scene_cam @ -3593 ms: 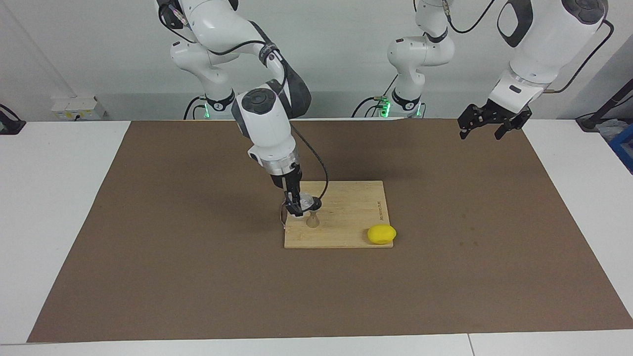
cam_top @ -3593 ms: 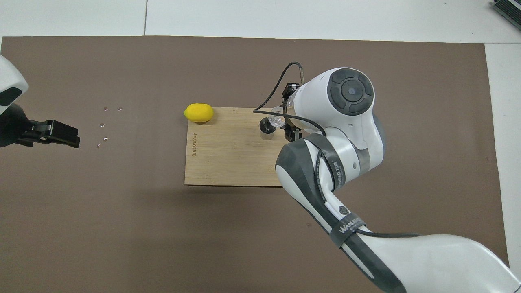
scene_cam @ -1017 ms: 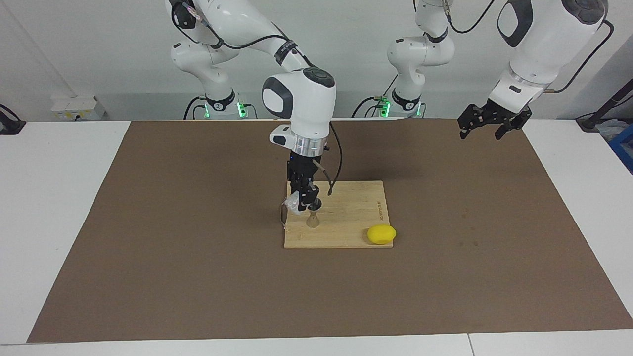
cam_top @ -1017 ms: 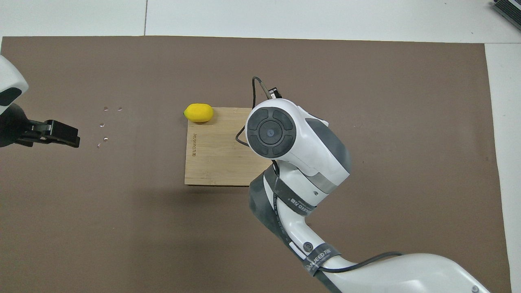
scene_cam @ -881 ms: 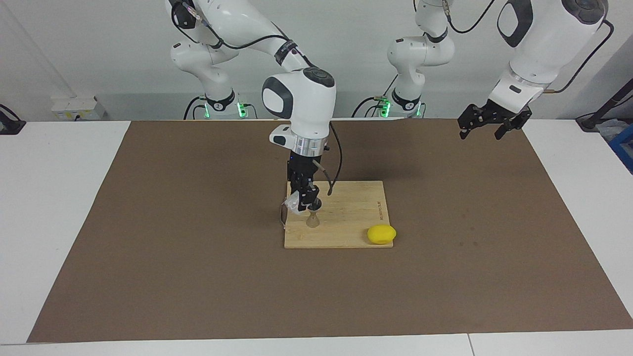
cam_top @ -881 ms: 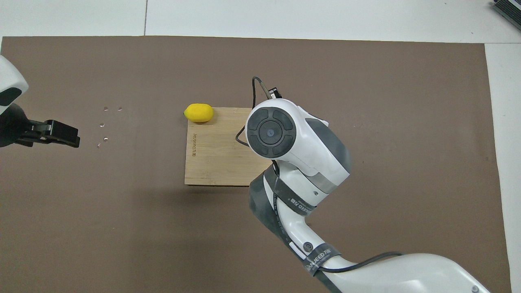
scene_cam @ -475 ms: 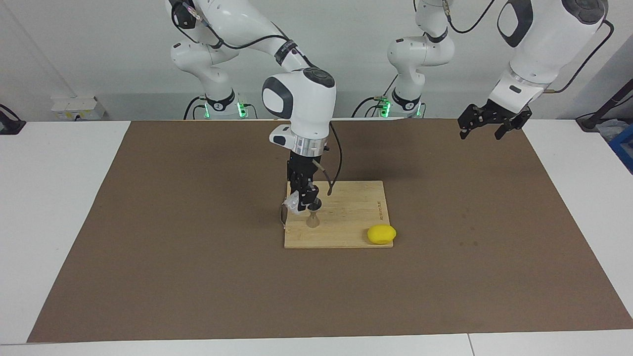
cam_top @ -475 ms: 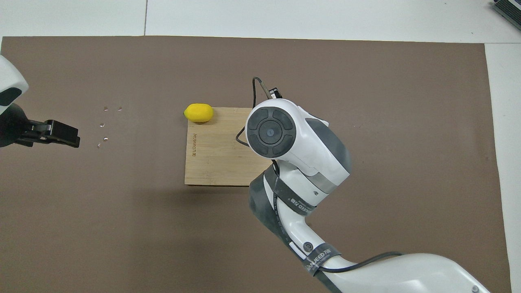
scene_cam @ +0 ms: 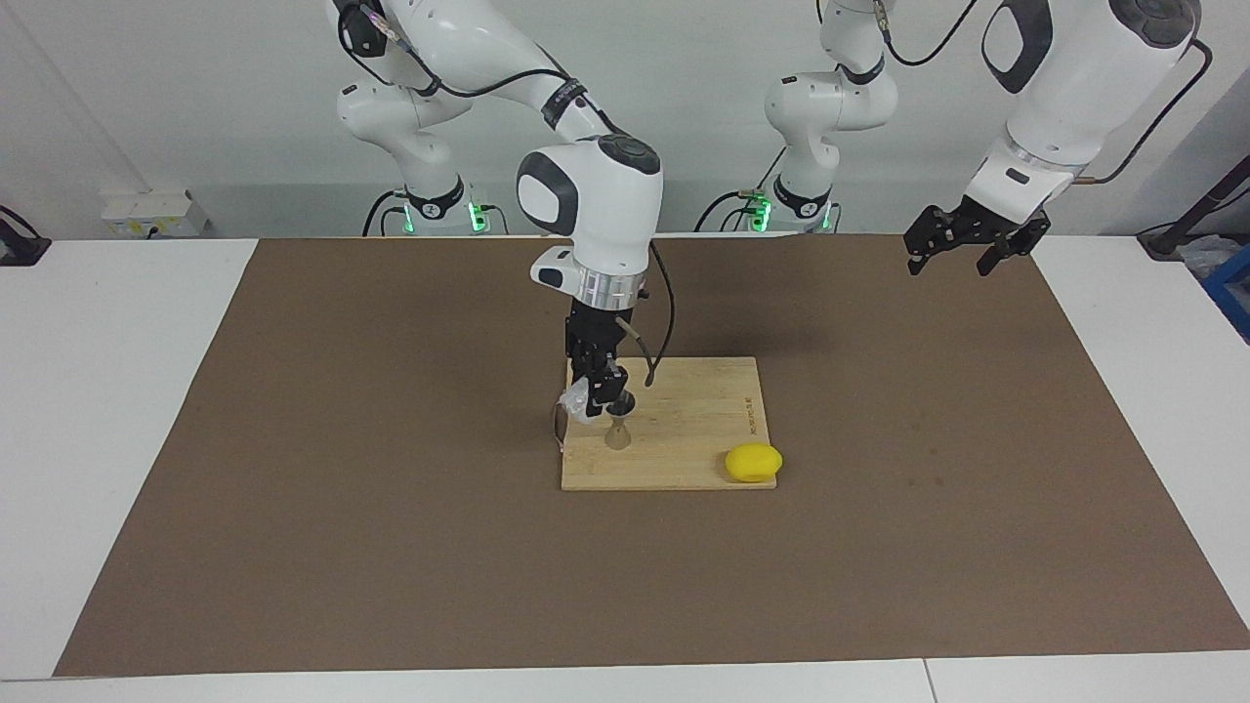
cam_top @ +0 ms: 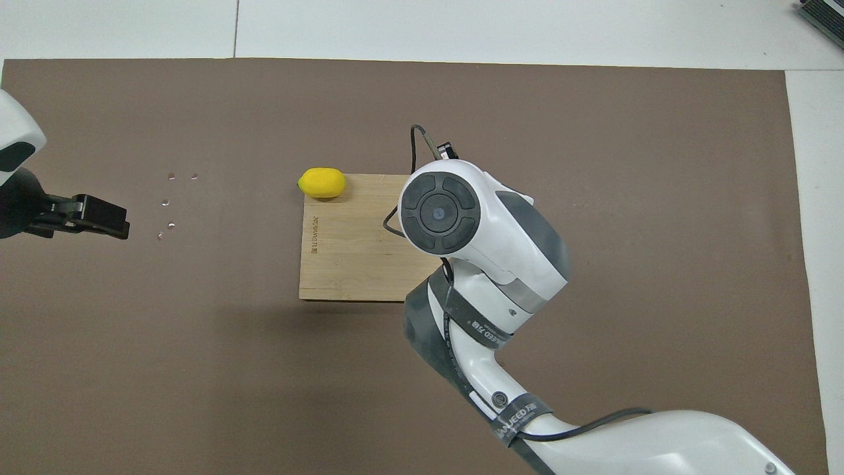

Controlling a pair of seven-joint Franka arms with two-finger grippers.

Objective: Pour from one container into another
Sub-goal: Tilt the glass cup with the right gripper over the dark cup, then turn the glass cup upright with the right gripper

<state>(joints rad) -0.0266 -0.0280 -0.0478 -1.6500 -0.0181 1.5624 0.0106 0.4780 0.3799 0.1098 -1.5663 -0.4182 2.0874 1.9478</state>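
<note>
right tool [scene_cam: 598,402] clamped on our clear cup [scene_cam: 580,403], up over the board [scene_cam: 684,444] right beside the jigger [scene_cam: 617,434] | left tool [scene_cam: 962,250] fingers apart, waiting over the mat [scene_cam: 391,547] | lemon [scene_cam: 753,463] on board corner

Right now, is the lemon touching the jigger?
Apart. The facing view shows bare cutting board between the lemon at the board's corner and the jigger.

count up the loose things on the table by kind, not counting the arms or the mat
clear cup: 1, held by the right gripper over the board
metal jigger: 1, upright on the board
lemon: 1
wooden cutting board: 1
total: 4
</note>
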